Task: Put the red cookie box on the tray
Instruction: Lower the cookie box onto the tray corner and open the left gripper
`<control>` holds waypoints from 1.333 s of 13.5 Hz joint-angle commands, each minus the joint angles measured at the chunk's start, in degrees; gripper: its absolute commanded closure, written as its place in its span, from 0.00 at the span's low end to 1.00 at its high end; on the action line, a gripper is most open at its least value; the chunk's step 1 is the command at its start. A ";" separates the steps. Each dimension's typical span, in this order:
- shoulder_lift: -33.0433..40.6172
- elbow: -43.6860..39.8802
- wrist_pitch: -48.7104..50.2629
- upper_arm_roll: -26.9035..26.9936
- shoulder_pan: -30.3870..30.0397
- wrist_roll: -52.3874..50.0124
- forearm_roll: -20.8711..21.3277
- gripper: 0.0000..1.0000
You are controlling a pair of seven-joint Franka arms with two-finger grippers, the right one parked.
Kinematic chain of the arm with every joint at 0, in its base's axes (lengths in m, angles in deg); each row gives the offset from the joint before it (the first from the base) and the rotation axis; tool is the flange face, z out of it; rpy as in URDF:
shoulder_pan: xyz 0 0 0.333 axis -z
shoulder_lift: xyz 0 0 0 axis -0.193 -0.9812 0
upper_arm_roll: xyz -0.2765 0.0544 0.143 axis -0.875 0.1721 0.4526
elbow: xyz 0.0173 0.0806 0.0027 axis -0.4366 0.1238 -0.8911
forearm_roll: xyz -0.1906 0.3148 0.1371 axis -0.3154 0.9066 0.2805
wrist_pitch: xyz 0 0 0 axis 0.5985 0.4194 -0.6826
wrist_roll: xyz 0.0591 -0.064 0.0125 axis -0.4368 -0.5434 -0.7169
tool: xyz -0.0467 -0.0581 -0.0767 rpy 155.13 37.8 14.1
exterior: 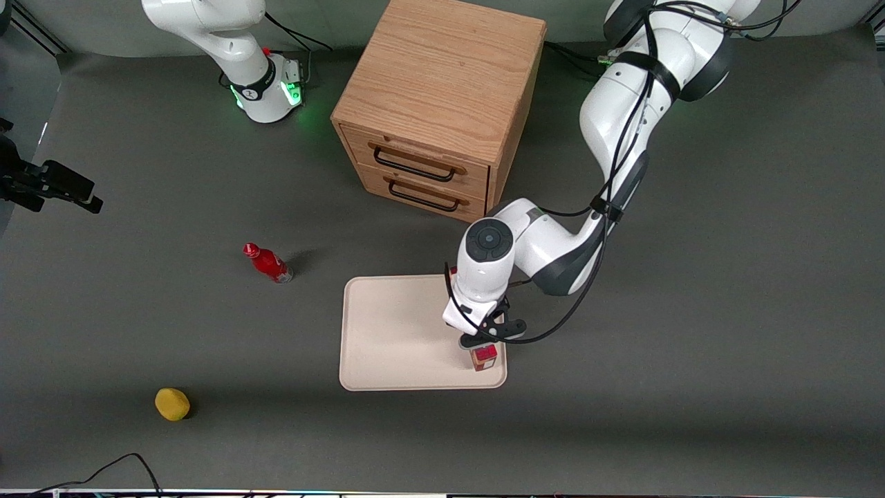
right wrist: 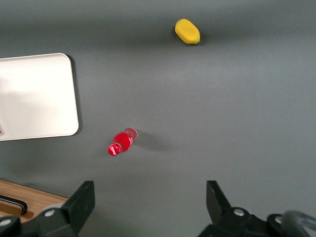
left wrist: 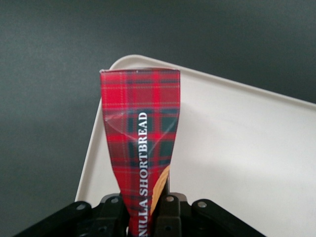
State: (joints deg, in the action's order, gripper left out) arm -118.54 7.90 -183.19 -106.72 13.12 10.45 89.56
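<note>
Wooden cabinet (exterior: 442,97) with two drawers and black handles sits farther from the front camera than everything else, roughly mid-table. Tray (exterior: 394,332) lies flat on the dark grey table (exterior: 726,311), nearer the front camera than the cabinet, in front of its drawers. Left arm reaches down over the tray's corner that is nearest the front camera on the working arm's side. Gripper (exterior: 484,344) is clamped on the red cookie box (exterior: 484,357), pinching its middle; the wrist view shows the box (left wrist: 140,148) squeezed in between the black fingers (left wrist: 170,212), tartan face with "SHORTBREAD" lettering running along the box. Box is held roughly level over the tray inside that corner, close to the rim; can't tell if it touches the tray surface or hangs above. Small red bottle (exterior: 267,262) stands on the table toward the parked arm's end, clear of the tray. Yellow fruit-like object (exterior: 172,404) lies nearer the front camera than the bottle, well apart from the tray
</note>
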 commanded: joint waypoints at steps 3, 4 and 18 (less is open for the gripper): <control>-1.86 -2.66 -0.74 1.97 0.54 -0.54 0.75 1.00; -1.95 -2.66 -0.74 2.06 0.54 -0.62 0.75 1.00; -3.88 -2.57 -0.83 2.06 1.59 -1.24 0.84 0.65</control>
State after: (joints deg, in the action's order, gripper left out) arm -120.50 7.73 -184.11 -104.99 13.52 10.43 89.56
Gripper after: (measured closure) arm 0.736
